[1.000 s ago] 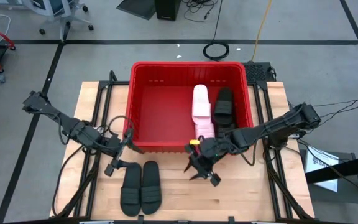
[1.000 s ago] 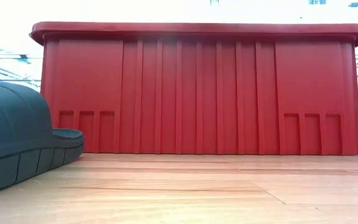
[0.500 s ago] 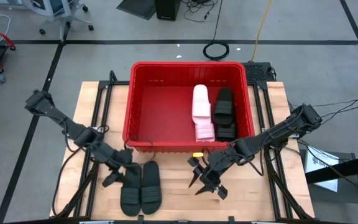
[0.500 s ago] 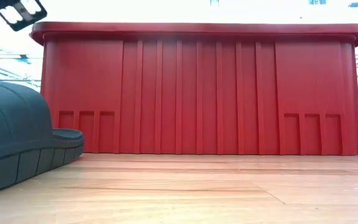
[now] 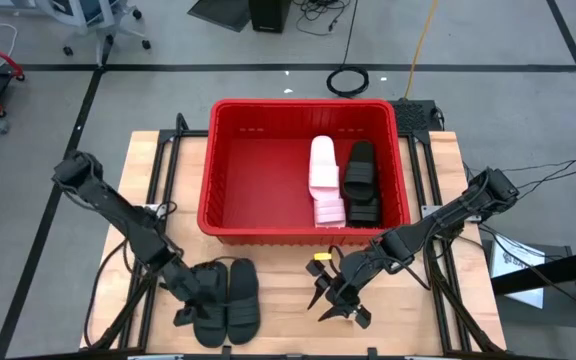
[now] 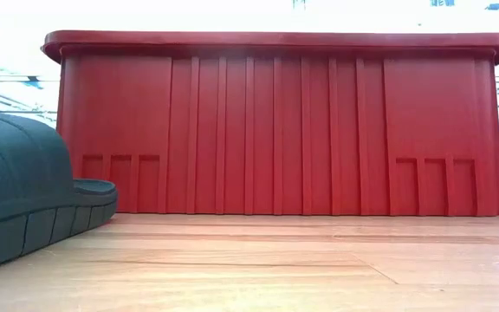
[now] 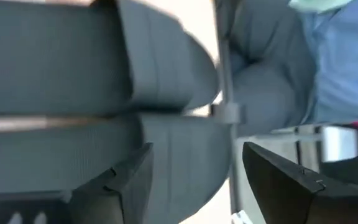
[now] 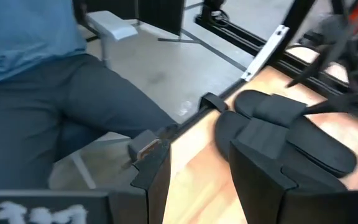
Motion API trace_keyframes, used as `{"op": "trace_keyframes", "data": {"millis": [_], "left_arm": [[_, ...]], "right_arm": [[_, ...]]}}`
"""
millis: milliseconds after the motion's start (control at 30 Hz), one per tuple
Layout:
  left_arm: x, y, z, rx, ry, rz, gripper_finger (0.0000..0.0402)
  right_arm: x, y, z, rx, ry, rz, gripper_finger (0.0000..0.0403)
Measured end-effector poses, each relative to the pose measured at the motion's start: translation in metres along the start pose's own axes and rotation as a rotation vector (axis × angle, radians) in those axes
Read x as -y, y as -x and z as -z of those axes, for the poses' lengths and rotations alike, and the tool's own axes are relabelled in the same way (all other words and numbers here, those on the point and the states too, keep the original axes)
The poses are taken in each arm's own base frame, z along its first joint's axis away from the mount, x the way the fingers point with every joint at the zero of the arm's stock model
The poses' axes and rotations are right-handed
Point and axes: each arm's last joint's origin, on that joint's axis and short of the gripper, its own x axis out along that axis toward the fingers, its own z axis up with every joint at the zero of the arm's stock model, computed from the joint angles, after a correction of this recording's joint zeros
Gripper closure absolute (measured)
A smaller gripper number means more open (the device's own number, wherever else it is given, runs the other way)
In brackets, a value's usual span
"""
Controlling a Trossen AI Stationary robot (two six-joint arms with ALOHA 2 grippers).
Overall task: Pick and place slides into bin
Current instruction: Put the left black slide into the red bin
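Observation:
The red bin (image 5: 268, 170) stands at the table's far middle and holds two pale pink slides (image 5: 324, 178) and two black slides (image 5: 360, 180). Two more black slides lie side by side near the table's near edge, a left one (image 5: 211, 325) and a right one (image 5: 243, 300). My left gripper (image 5: 193, 300) is open and low at the left slide, whose ribbed strap (image 7: 73, 62) shows in the left wrist view. My right gripper (image 5: 336, 305) is open and empty above bare table, right of the pair. My left gripper's open fingers (image 7: 129, 180) stand at the left black slide's strap (image 7: 179, 155), coming slanting down from the table's left. I cannot tell whether they touch it. The slide lies flat on the table.
The bin's near wall (image 6: 275, 130) rises just beyond the slides on the table. A person in a blue shirt and grey trousers (image 8: 55, 112) sits just past the table's near edge. Bare wood (image 5: 288, 320) lies between the two grippers.
My left gripper has gone from beside the bin's near left corner toward the table's near edge and down toward the left black slide. My right gripper has gone from the bin's near wall toward the near edge. The slides have stayed in place.

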Motion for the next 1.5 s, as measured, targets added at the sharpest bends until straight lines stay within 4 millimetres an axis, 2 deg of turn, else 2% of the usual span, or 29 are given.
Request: {"op": "trace_keyframes", "data": {"millis": [133, 300, 933, 1167, 1300, 1500], "left_arm": [[-0.005, -0.016, 0.004, -0.05, 0.02, -0.051, 0.016], [-0.008, -0.026, 0.006, -0.075, 0.025, -0.078, 0.016], [-0.009, -0.025, 0.006, -0.079, 0.046, -0.076, 0.016], [-0.012, -0.034, 0.007, -0.087, 0.018, -0.103, 0.0162], [-0.012, -0.042, 0.006, -0.092, -0.008, -0.072, 0.0193], [-0.008, -0.044, 0.003, -0.08, -0.037, -0.014, 0.0286]], "right_arm": [[0.001, 0.0, 0.0, -0.009, 0.001, 0.042, 0.0252], [0.001, 0.0, 0.0, -0.008, 0.002, 0.04, 0.0252], [0.001, 0.0, 0.0, -0.008, 0.003, 0.039, 0.0252], [0.001, 0.0, 0.0, -0.008, 0.003, 0.039, 0.0252], [0.001, 0.0, 0.0, -0.008, 0.003, 0.039, 0.0252], [0.001, 0.0, 0.0, -0.008, 0.003, 0.04, 0.0252]]}}
